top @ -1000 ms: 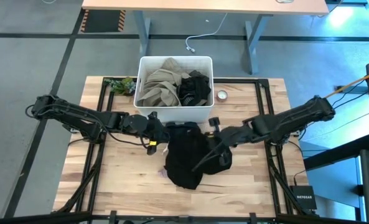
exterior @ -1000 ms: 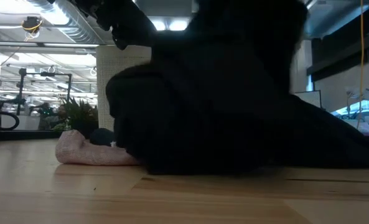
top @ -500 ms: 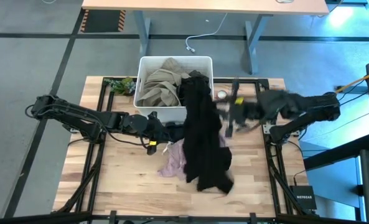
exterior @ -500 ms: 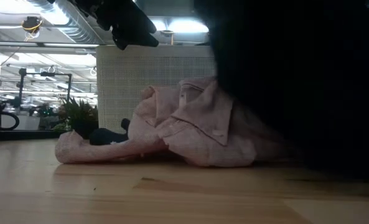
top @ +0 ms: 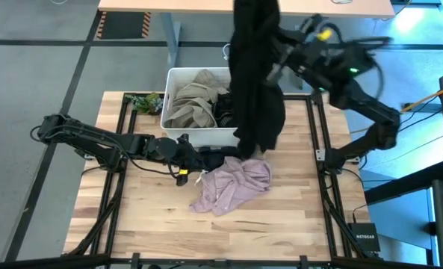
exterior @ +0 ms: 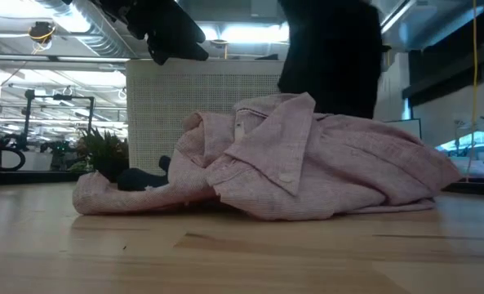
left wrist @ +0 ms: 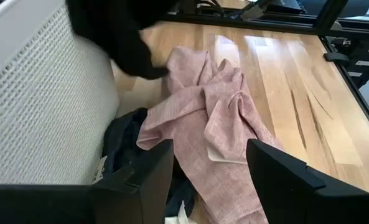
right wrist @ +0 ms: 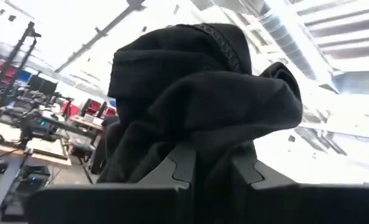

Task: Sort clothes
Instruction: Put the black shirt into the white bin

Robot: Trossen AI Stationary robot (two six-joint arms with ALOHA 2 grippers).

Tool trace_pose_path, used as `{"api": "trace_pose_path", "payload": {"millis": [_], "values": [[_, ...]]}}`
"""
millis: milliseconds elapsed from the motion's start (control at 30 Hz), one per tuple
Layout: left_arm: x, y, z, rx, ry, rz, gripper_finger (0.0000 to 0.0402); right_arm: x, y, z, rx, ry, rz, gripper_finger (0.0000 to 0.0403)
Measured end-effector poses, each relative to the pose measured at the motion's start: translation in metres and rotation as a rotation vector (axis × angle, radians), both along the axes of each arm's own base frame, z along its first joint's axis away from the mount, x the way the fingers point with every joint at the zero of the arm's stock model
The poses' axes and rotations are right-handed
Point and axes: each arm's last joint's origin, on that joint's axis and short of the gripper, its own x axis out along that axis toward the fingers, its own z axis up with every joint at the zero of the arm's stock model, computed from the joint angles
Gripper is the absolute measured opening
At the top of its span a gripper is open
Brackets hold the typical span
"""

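A black garment hangs high over the white bin's right side, with my right gripper shut on it. Its lower end dangles by the bin's near wall, above a light pink shirt that lies crumpled on the table. A small dark blue-grey garment lies at the foot of the bin wall, beside the shirt. My left gripper stands open well above the table in front of the bin, pointing at both. Beige-khaki and black clothes lie in the bin. My right gripper pinches a bunched fold of the black garment between its two fingers; several layers bulge over the fingertips. The fingers slant upward. The garment hangs long and slack below them; whether its lower end touches the pink shirt I cannot tell.
A small plant stands at the table's far left and a small round tin right of the bin. Black frame rails run along the table's left and right sides. Bare wood lies near the front edge.
My right gripper has swung up and toward the table's far edge, tipping from pointing down to slanting up, still shut on the black garment. The garment has been drawn up off the table, stretched long, and has uncovered the pink shirt, which stays where it lay.
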Motion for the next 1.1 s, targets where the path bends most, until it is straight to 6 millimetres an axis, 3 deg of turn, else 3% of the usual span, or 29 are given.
{"api": "trace_pose_path", "payload": {"millis": [200,467,667,933,1100], "values": [[0.000,0.000,0.000,-0.002,0.005,0.001,0.0198,0.043,-0.037,-0.026,0.110,0.080,-0.041,0.0046],[0.000,0.000,0.000,-0.018,0.005,0.010,0.0198,0.091,-0.085,-0.097,0.345,0.417,-0.173,0.0046],[0.000,0.000,0.000,-0.035,0.001,0.019,0.0198,0.108,-0.100,-0.133,0.472,0.553,-0.227,0.0107],[0.000,0.000,-0.001,-0.065,0.004,0.036,0.0198,0.102,-0.097,-0.146,0.537,0.692,-0.273,0.0209],[-0.001,0.000,-0.001,-0.077,0.011,0.043,0.0198,0.069,-0.078,-0.123,0.498,0.750,-0.232,0.0248]]}}
